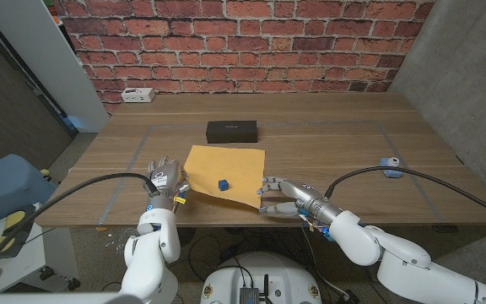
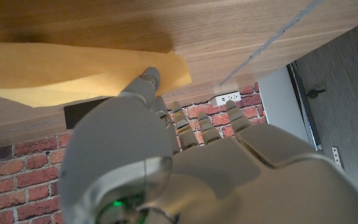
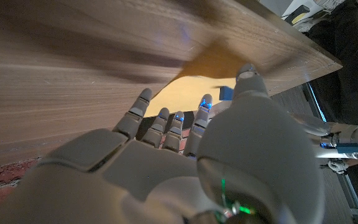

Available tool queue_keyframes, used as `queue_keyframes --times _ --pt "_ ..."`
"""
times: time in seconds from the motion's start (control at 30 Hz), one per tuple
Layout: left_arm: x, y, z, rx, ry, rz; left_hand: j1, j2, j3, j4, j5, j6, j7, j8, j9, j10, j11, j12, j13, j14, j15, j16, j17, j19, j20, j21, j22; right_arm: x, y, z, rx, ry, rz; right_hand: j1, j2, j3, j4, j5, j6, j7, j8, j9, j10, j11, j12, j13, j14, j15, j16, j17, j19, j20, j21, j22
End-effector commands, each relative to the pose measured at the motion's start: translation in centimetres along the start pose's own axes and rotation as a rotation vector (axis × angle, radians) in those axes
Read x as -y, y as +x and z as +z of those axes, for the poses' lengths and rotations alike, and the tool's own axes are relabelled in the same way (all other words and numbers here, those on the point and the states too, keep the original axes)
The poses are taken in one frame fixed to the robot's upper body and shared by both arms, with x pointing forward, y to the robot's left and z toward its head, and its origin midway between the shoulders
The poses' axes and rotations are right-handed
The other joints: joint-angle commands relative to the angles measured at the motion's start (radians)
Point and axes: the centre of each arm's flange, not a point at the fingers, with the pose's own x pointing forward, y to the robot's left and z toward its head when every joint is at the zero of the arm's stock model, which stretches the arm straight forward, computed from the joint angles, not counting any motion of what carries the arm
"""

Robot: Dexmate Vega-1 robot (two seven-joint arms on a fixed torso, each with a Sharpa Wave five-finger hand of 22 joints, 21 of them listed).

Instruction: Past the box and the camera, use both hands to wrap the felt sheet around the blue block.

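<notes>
Wrap not begun: felt (image 1: 224, 173) partly lifted under block (image 1: 223, 183); left hand (image 1: 165, 181) holds its left edge, right hand (image 1: 283, 199) empty, fingers spread at its right edge.

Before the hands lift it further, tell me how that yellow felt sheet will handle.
Likely floppy: the felt sheet is thin and partly lifted off the table, so a lifted edge should droop. Probably light, so it may slide rather than fold when pushed. The blue block resting on it may weigh it down somewhat, or shift. The left hand and right hand flank it.
</notes>
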Motion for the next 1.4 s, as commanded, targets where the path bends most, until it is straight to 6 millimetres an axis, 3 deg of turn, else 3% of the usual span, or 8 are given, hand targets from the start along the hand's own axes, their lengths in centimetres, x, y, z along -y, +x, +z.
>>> queue_keyframes --times 0.03,0.23,0.43,0.77,1.0,1.1,1.23,1.4 --pt "-0.4 0.3 -0.4 0.011 -0.160 -0.035 0.008 0.006 0.012 0.002 0.011 0.092 0.107 0.015 0.019 0.009 0.011 -0.003 0.002 0.007 0.011 -0.002 0.001 0.002 0.013 -0.004 0.004 -0.5 1.4 0.7 0.058 -0.010 -0.017 0.016 -0.002 0.002 -0.012 0.006 -0.002 -0.004 0.002 0.004 0.000 -0.004 0.001 0.003 -0.003 -0.007 -0.006 -0.001 0.001 -0.008 -0.006 -0.001" --pt "-0.4 0.5 -0.3 0.008 -0.175 -0.044 0.010 0.007 0.015 0.002 0.017 0.088 0.110 0.023 0.036 0.011 0.014 -0.006 0.003 0.009 0.014 -0.003 0.001 0.006 0.015 -0.003 0.004 -0.5 2.1 0.9 0.098 -0.017 -0.048 0.033 0.012 0.006 -0.017 0.011 0.102 -0.013 0.041 0.002 0.053 -0.034 0.025 0.001 0.030 -0.026 0.012 -0.001 0.022 -0.020 0.001 -0.001" --pt "-0.5 0.6 -0.3 -0.006 -0.162 -0.038 0.011 0.006 0.019 0.003 0.023 0.084 0.111 0.033 0.057 0.013 0.020 -0.010 0.004 0.009 0.017 -0.004 0.001 0.006 0.015 -0.003 0.005 -0.3 2.3 0.6 0.091 -0.027 -0.068 0.055 0.016 0.012 -0.027 0.013 0.083 -0.006 0.029 0.002 0.057 -0.033 0.025 0.000 0.036 -0.034 0.015 -0.002 0.029 -0.022 0.002 -0.001" --pt "-0.4 1.1 -0.1 -0.021 -0.160 -0.047 0.012 0.007 0.022 0.004 0.029 0.075 0.116 0.042 0.082 0.014 0.022 -0.014 0.005 0.008 0.022 -0.005 0.001 0.010 0.018 -0.002 0.006 0.2 2.2 0.0 0.061 -0.050 0.009 -0.062 -0.076 -0.083 0.018 0.013 -0.184 0.005 -0.009 0.002 -0.054 -0.012 0.000 0.002 -0.050 -0.014 -0.010 0.001 -0.064 -0.020 -0.029 0.001" --pt "-0.4 1.2 0.0 -0.030 -0.158 -0.049 0.012 0.007 0.025 0.004 0.032 0.072 0.117 0.051 0.101 0.014 0.024 -0.018 0.005 0.008 0.024 -0.006 0.001 0.012 0.019 -0.002 0.006 0.6 1.8 -0.5 0.060 -0.045 0.002 -0.090 -0.097 -0.109 0.028 0.015 -0.230 0.000 -0.003 0.002 -0.080 -0.008 0.001 0.003 -0.072 -0.010 -0.013 0.003 -0.092 -0.012 -0.034 0.002" --pt "-0.4 1.3 0.1 -0.026 -0.167 -0.055 0.012 0.007 0.026 0.004 0.033 0.071 0.116 0.053 0.107 0.014 0.025 -0.019 0.006 0.009 0.026 -0.006 0.001 0.014 0.019 -0.001 0.007 0.4 1.3 -0.5 0.095 -0.036 -0.125 -0.068 -0.047 -0.098 0.030 0.037 -0.097 0.042 0.047 0.003 0.004 0.010 0.037 0.003 -0.001 -0.016 0.023 0.007 -0.020 -0.002 -0.002 0.001" --pt "-0.4 1.3 0.2 -0.030 -0.159 -0.059 0.012 0.006 0.027 0.005 0.035 0.069 0.117 0.059 0.120 0.012 0.025 -0.022 0.006 0.007 0.026 -0.007 0.001 0.015 0.019 -0.001 0.007 0.3 0.9 -0.2 0.152 -0.026 -0.269 0.048 0.053 -0.037 -0.012 0.051 0.186 0.043 0.112 0.002 0.154 -0.030 0.074 -0.002 0.123 -0.084 0.073 0.005 0.098 -0.043 0.035 -0.001" --pt "-0.5 1.2 0.4 -0.034 -0.153 -0.055 0.011 0.006 0.029 0.005 0.036 0.068 0.117 0.063 0.130 0.012 0.027 -0.023 0.006 0.006 0.027 -0.007 0.001 0.014 0.019 -0.002 0.007 0.4 0.7 -0.3 0.186 -0.005 -0.357 0.108 0.116 -0.002 -0.026 0.006 0.424 0.066 0.161 0.003 0.273 -0.074 0.091 -0.004 0.193 -0.142 0.117 0.017 0.133 -0.073 0.042 0.001"
